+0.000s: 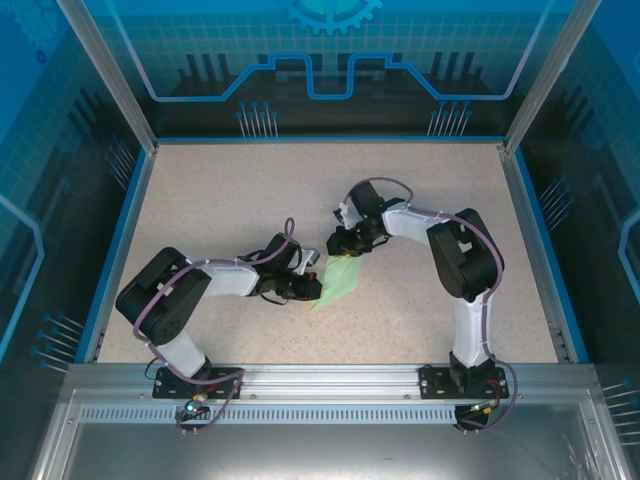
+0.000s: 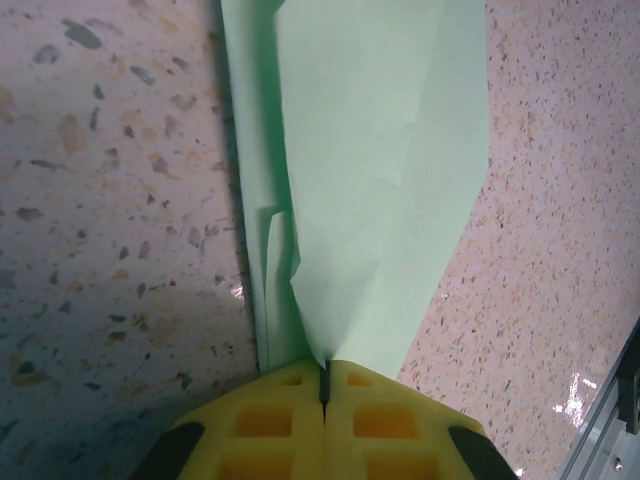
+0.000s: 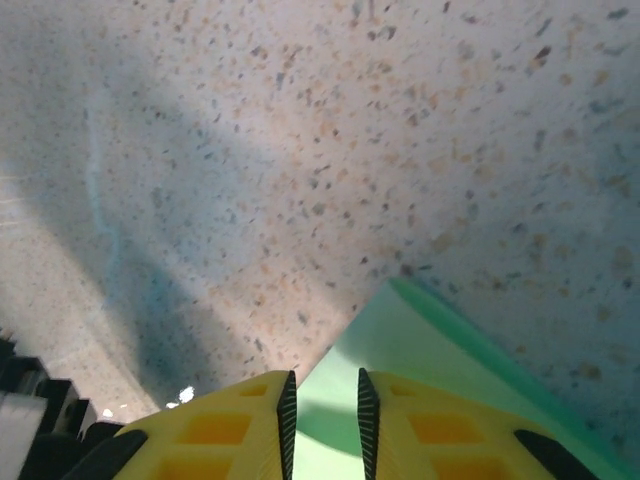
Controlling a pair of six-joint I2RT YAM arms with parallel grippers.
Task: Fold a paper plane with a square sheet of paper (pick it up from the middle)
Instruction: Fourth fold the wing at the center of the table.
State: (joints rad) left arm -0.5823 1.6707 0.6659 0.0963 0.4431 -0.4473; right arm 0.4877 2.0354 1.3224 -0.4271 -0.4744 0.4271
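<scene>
From the top external view, the folded sheet of paper (image 1: 338,282) lies at frame centre between the left gripper (image 1: 312,287) and right gripper (image 1: 347,250).

The left wrist view shows yellow fingers (image 2: 272,412) clenched on the paper's (image 2: 385,180) narrow end at bottom centre; the sheet looks feather-light, limp and easily crumpled, so pinching near a crease seems safest.

In the right wrist view, the right gripper (image 3: 322,405) stands slightly parted astride the paper's (image 3: 440,370) pointed corner, lower right; whether it grips, I cannot tell.
</scene>
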